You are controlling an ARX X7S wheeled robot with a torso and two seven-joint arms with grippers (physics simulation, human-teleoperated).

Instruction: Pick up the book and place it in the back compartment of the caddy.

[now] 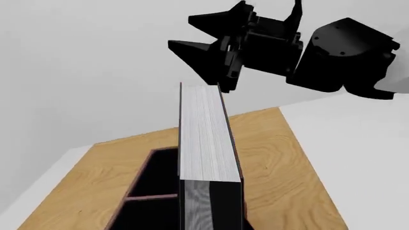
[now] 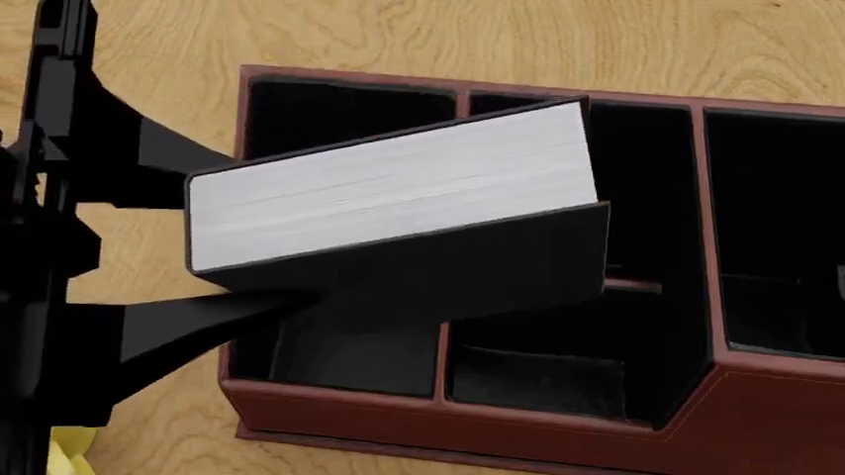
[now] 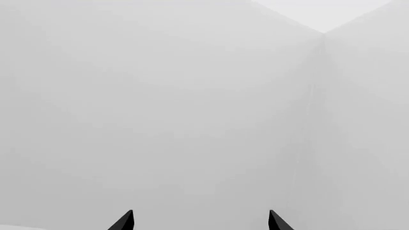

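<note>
the black hardcover book was clamped between the fingers of the left gripper and held tilted above the dark red caddy, over its middle cells. the right gripper was raised toward blank walls, its fingertips spread apart. no writing could be read anywhere.

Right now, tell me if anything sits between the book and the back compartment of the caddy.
Nothing visible does. The left gripper holds the book tilted above the caddy. The cells showing around it look empty, but the book hides much of the middle, so I cannot fully confirm.
</note>
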